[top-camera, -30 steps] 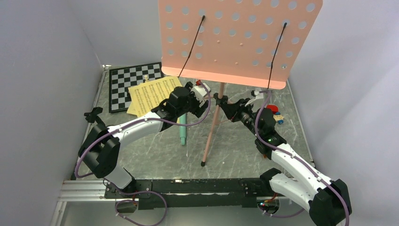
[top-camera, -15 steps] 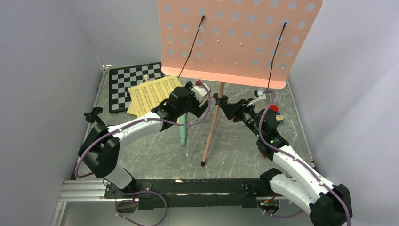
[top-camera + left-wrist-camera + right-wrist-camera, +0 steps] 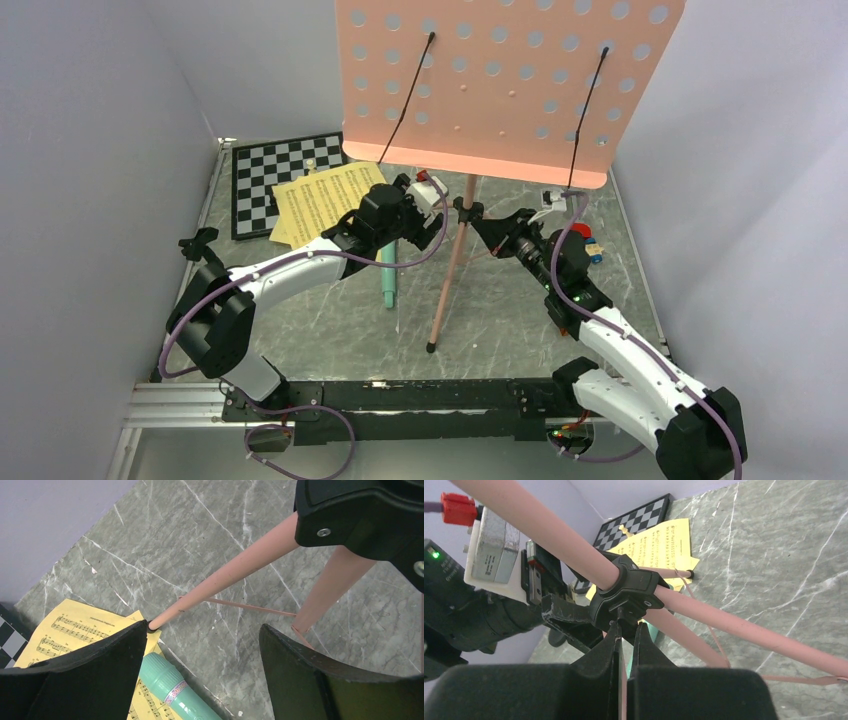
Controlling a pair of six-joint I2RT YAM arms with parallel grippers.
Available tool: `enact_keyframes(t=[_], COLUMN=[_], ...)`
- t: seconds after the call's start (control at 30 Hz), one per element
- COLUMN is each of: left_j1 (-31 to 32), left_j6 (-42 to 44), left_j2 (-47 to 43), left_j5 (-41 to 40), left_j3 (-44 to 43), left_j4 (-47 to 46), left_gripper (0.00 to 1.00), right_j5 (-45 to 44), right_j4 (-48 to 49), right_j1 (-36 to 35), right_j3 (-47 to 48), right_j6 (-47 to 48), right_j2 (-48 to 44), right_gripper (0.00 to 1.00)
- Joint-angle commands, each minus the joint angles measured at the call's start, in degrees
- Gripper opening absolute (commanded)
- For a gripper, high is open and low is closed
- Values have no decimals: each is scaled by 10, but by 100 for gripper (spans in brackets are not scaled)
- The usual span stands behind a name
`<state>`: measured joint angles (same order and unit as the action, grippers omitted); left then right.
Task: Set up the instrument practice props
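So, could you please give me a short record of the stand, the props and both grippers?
Music stand: upright on its legs
Sheet music: flat, overlapping the chessboard
Green tube: lying with one end on the sheet music
Left gripper: open, holding nothing
Right gripper: closed on the stand's black collar

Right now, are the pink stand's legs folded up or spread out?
Spread: the legs splay apart from the black collar toward the marble table.
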<state>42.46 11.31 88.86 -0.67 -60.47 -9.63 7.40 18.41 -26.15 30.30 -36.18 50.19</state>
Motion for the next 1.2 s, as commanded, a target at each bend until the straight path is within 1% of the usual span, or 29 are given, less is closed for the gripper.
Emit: enact_keyframes(t=[0.0,0.07,0.23,0.43,0.53,0.63,0.67,0.73,0.8,0.87,0.9,0.93,1.0,1.1,1.17], left_j1=[2,2,2,2,2,2,2,2,2,2,2,3,3,2,2], left_j6=[3,2,2,1,0,2,2,2,2,2,3,3,4,6,6], left_j2=[1,2,4,5,6,5,5,6,6,5,5,5,5,4,3], left_j5=[12,14,16,21,22,22,21,23,24,25,25,27,27,27,27], left_j3=[-28,-31,-34,-36,-39,-38,-38,-39,-40,-39,-39,-40,-43,-42,-42], left_j4=[-10,-10,-8,-8,-5,-5,-4,-2,-1,-2,-2,-1,0,0,-1], left_gripper=[86,86,86,86,86,86,86,86,86,86,86,86,86,86,86], right_j5=[-18,-27,-36,-44,-46,-49,-55,-65,-68,-65,-64,-70,-90,-120,-124], right_j4=[35,48,98,86,137,134,124,106,80,69,45,17,-36,-96,-133], right_j1=[0,0,0,0,0,0,0,1,10,18,22,23,24,23,23], right_j3=[1,-12,-50,-63,-91,-88,-82,-68,-60,-56,-48,-40,-20,9,27], right_j6=[-125,-220,-424,-609,-713,-733,-724,-680,-626,-552,-511,-469,-365,-177,-53], right_j2=[-9,-10,-20,-35,-32,-38,-42,-50,-58,-63,-68,-75,-89,-105,-103], right_gripper=[0,0,0,0,0,0,1,17,38,50,56,59,61,61,58])
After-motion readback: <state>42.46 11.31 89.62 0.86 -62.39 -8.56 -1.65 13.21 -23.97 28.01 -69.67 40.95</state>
